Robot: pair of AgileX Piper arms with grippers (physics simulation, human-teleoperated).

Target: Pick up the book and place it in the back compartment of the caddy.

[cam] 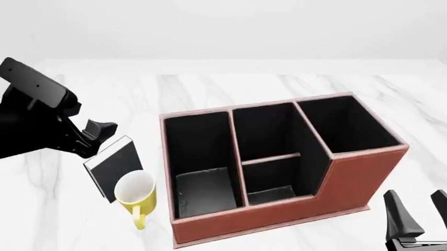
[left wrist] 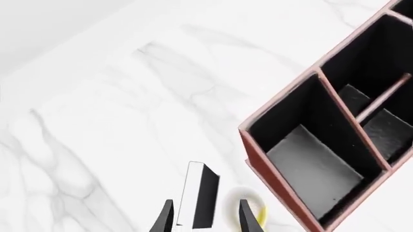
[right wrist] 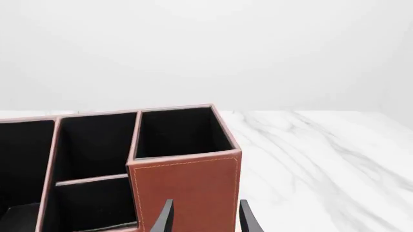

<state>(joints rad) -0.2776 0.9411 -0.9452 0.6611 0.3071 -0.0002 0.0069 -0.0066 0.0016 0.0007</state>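
Note:
The black book (cam: 116,167) with white page edges stands upright on the table, left of the caddy (cam: 349,180), with the yellow mug touching its near side. My left gripper (left wrist: 206,220) is open and straddles the book's top (left wrist: 199,195), with a gap showing at each finger. The reddish-brown caddy has a black interior. Its back compartment (cam: 271,182) is the middle cell at the far side, behind the small near cell; it also shows in the left wrist view (left wrist: 389,131) and the right wrist view (right wrist: 96,205). My right gripper (cam: 417,219) is open and empty at the caddy's near right corner.
A yellow mug (cam: 135,192) stands just in front of the book, handle toward me, and shows beside my left gripper's right finger. The caddy's long end cell (cam: 199,157) lies nearest the book. White marble table (cam: 209,89) extends behind the caddy.

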